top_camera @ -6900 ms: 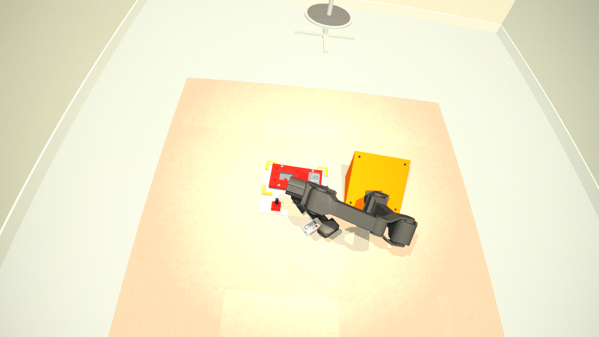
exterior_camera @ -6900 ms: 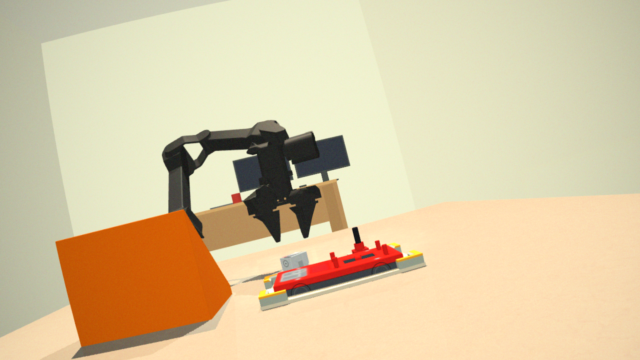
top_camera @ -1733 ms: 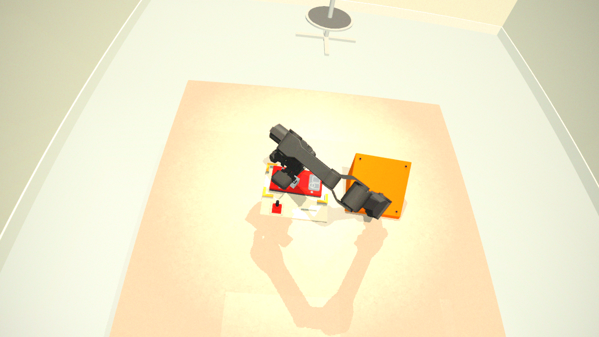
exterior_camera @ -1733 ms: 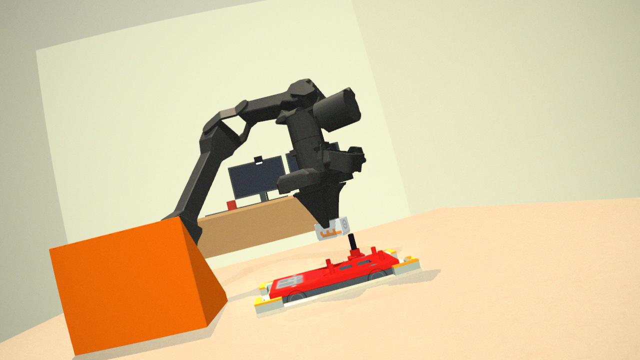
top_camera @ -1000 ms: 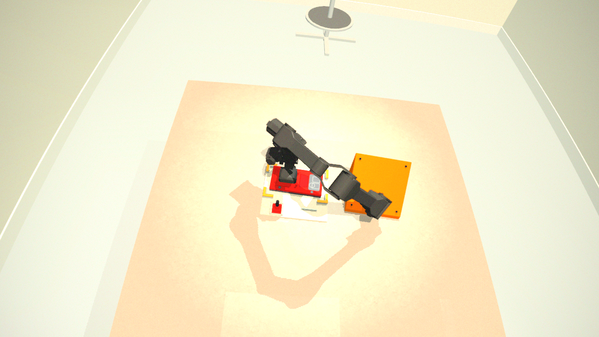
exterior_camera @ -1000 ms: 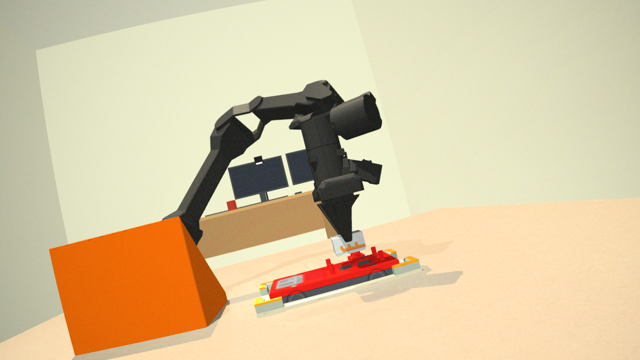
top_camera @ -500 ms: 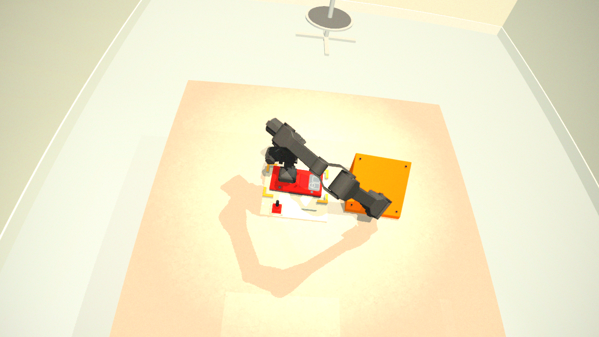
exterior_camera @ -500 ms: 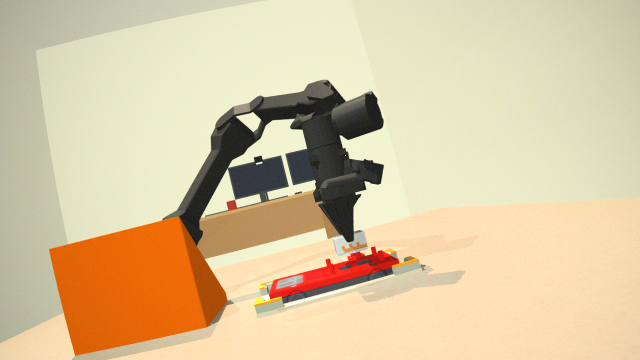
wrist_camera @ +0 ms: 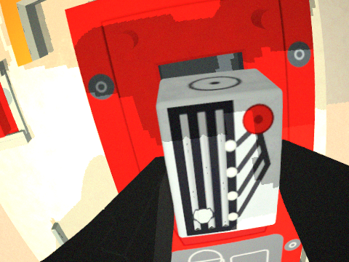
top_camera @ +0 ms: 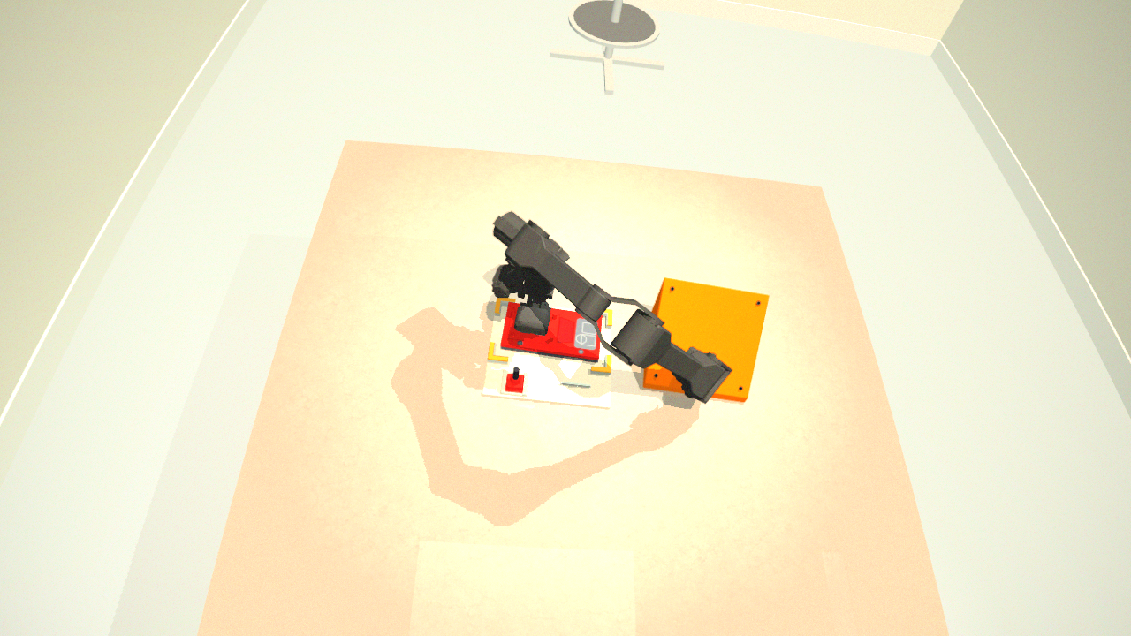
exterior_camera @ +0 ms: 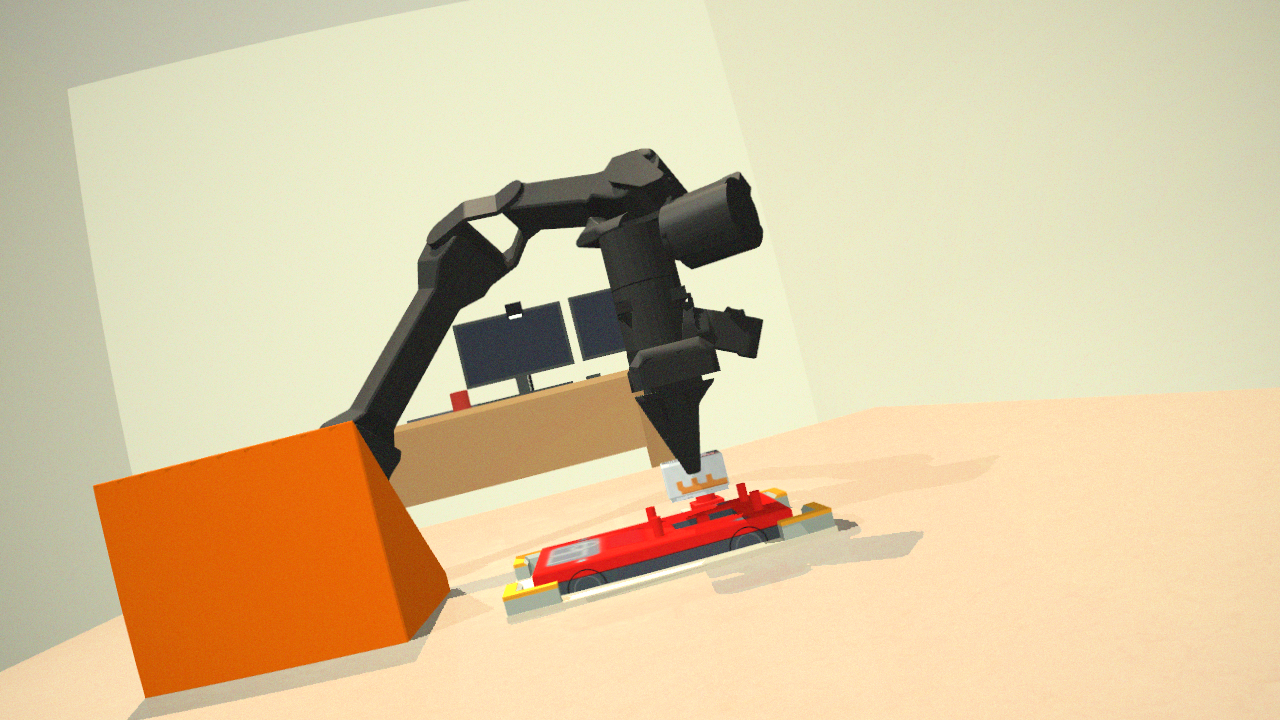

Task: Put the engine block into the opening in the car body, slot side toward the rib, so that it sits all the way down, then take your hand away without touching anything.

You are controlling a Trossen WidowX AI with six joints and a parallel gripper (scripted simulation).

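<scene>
One dark arm's two fingers are clamped on the single grey engine block (wrist_camera: 220, 151), which hangs just above the opening (wrist_camera: 199, 69) in the one red car body (exterior_camera: 644, 544) lying on the peach surface (exterior_camera: 984, 582).

Office-like room: desk (exterior_camera: 528, 429) with twin monitors (exterior_camera: 514, 344) (behind arm), pale walls, swivel stool (top_camera: 613, 22).

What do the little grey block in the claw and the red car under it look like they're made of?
The engine block, shut in the end effector, looks like matte grey plastic or painted metal: flat colour, printed black stripes, a red dot. The car body looks like smooth red plastic: even colour, crisp moulded edges. Neither can be told for sure.
</scene>
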